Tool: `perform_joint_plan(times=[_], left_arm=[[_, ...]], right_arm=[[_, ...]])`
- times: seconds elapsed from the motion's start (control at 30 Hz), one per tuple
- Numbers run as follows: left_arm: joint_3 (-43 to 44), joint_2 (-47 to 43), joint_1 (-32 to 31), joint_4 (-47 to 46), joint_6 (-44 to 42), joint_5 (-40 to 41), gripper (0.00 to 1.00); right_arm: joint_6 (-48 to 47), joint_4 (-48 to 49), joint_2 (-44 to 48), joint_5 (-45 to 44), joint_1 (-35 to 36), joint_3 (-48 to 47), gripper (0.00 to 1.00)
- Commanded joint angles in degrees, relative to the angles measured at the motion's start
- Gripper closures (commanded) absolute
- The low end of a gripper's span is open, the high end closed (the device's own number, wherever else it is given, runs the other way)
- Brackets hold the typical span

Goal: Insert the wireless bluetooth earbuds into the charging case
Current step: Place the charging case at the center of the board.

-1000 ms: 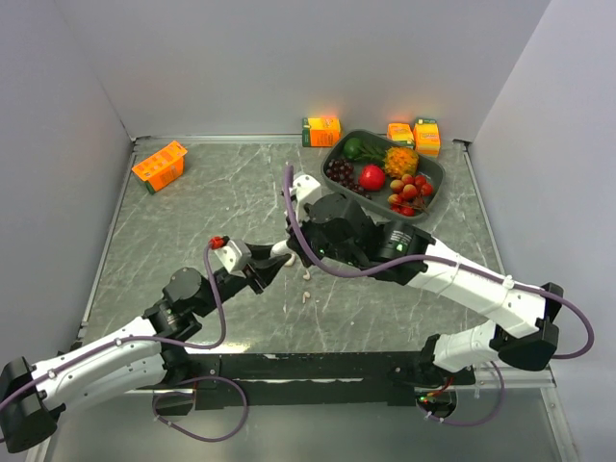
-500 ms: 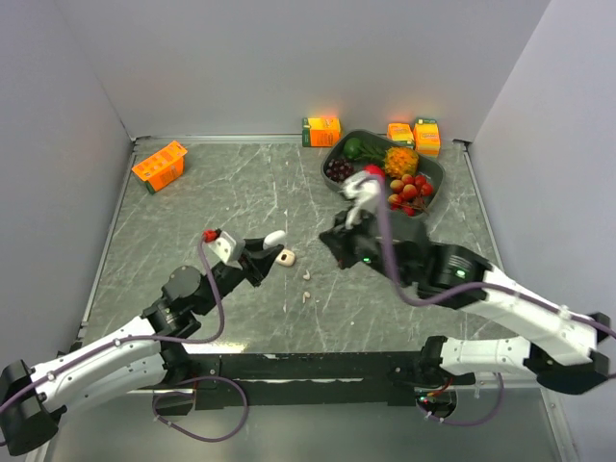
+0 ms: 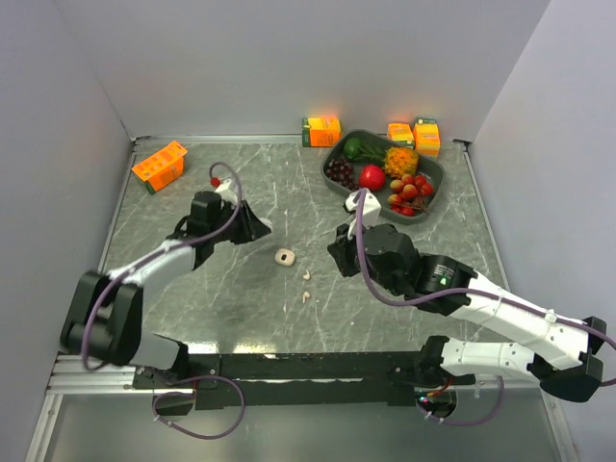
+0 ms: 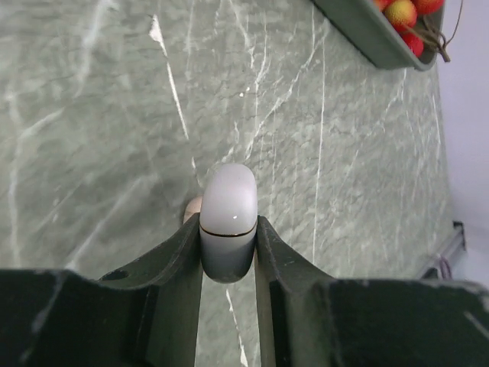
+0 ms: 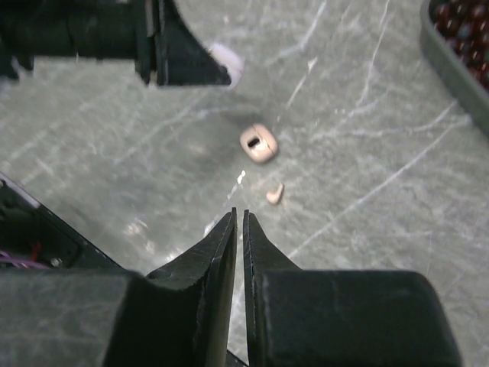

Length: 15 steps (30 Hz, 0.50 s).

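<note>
Clamping the white case (image 4: pixel 228 195) in my left hand (image 4: pixel 228 229), I'm worrying: my right hand (image 5: pixel 238 218), nearly closed and empty, could flick the tiny earbud (image 5: pixel 274 194) away.

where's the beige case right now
In the top view the beige case lies near the middle of the table, just right of the left gripper, with two loose earbuds slightly nearer the arm bases.

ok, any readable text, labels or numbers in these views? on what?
No text can be read in any view.
Orange carton, far left: print too small to read.
Back-wall carton: print too small.
Two cartons behind the fruit tray, left one and right one: print too small.
White case, beige case: no markings visible.
</note>
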<state>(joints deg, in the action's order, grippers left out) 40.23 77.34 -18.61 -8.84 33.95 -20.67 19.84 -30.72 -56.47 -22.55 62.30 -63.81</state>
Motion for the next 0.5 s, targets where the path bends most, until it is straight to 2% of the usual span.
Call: perform_joint_plan(times=[0.0, 0.17, 0.3, 0.47], left_arm=[[11.1, 10.0, 1.8, 2.2, 0.9, -11.0, 0.98], [18.9, 20.6, 5.2, 4.3, -0.3, -14.3, 0.98], [24.3, 29.1, 6.4, 8.0, -2.1, -13.0, 0.98], [28.4, 33.5, 7.4, 11.1, -3.5, -10.5, 0.98]], right_arm=[[1.6, 3.4, 1.1, 1.4, -0.5, 1.8, 0.85], [0.8, 4.3, 0.1, 2.2, -1.2, 2.7, 0.84], [-0.5, 3.9, -0.7, 2.4, -1.7, 2.2, 0.83], [-1.6, 3.8, -1.3, 3.5, -2.8, 2.1, 0.83]])
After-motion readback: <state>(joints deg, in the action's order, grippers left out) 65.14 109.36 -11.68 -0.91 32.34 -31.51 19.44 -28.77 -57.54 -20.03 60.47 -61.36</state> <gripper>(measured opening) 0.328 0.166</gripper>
